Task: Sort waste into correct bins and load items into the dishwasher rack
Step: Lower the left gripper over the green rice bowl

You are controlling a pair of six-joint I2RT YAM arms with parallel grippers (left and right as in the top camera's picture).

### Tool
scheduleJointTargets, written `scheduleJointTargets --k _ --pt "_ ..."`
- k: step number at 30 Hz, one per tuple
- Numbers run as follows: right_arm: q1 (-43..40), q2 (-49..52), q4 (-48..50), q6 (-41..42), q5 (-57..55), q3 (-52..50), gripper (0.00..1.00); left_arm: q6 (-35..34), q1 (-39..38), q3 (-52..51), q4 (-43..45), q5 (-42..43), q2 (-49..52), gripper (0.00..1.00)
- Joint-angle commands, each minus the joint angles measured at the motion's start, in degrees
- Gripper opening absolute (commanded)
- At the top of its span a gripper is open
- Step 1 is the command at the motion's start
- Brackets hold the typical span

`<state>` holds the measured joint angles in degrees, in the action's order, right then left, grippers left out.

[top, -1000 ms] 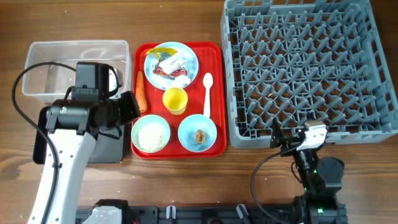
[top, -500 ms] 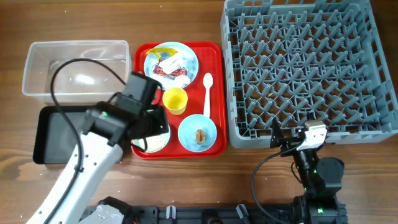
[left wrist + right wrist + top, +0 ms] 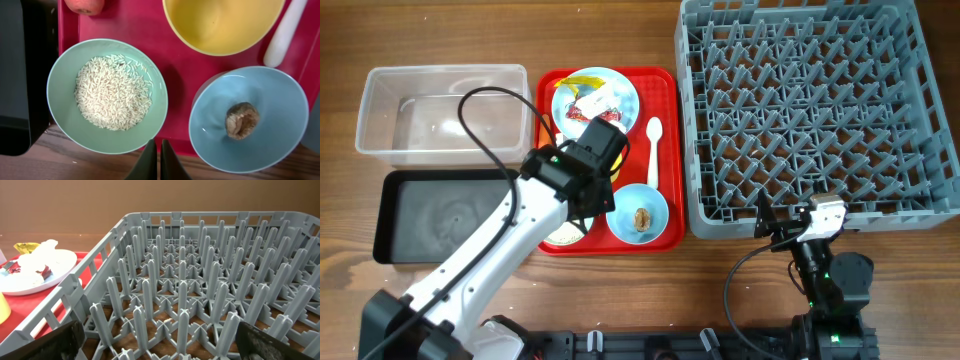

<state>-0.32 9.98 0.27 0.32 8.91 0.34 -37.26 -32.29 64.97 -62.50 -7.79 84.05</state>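
Observation:
My left gripper (image 3: 160,144) is shut and holds nothing. It hovers over the red tray's front edge, between the bowl of white rice (image 3: 112,92) and the blue bowl (image 3: 270,100) with the brown lump (image 3: 241,120). The yellow cup (image 3: 220,22) and an end of the carrot (image 3: 85,5) lie further in. From overhead the left arm (image 3: 585,165) covers the cup and the carrot. The plate (image 3: 625,100) carries wrappers, tissue and a yellow scrap. The spoon (image 3: 653,150) lies beside it. My right gripper (image 3: 165,350) stands open over the rack's near edge.
The clear tub (image 3: 440,110) and the black tray (image 3: 440,215) sit left of the red tray (image 3: 665,80). The rack's near wall (image 3: 100,255) lies beneath the right fingers. Bare wood runs along the table's front.
The left arm swung right, from above the black tray and tub to over the red tray's front. The black tray is now uncovered. The right arm stayed still.

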Motion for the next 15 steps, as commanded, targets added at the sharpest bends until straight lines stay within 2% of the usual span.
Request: scheduleJointTargets --k 1,3,5,7,10,13,15 --pt "-0.2 -0.2 0.3 -0.3 -0.4 0.0 1.00 -0.9 2.0 0.2 0.2 -1.9 -0.2 0.24" --pt "-0.2 -0.2 0.3 -0.3 -0.4 0.0 1.00 0.3 2.6 0.5 -0.3 -0.6 -0.3 0.23" --pt "-0.2 -0.2 0.3 -0.3 -0.4 0.0 1.00 2.2 2.3 0.5 -0.7 -0.2 -0.8 0.11" --pt "-0.2 -0.2 0.3 -0.3 -0.4 0.0 1.00 2.5 0.9 0.5 -0.7 -0.6 -1.7 0.05" --pt "-0.2 -0.2 0.3 -0.3 -0.4 0.0 1.00 1.4 -3.7 0.5 -2.1 -5.1 -4.7 0.05" --pt "-0.2 -0.2 0.3 -0.3 -0.4 0.0 1.00 -1.4 -7.2 0.2 -2.9 -6.6 -7.0 0.15" --pt "-0.2 -0.2 0.3 -0.3 -0.4 0.0 1.00 -2.2 -8.9 -0.5 -2.9 -6.7 -7.1 0.17"
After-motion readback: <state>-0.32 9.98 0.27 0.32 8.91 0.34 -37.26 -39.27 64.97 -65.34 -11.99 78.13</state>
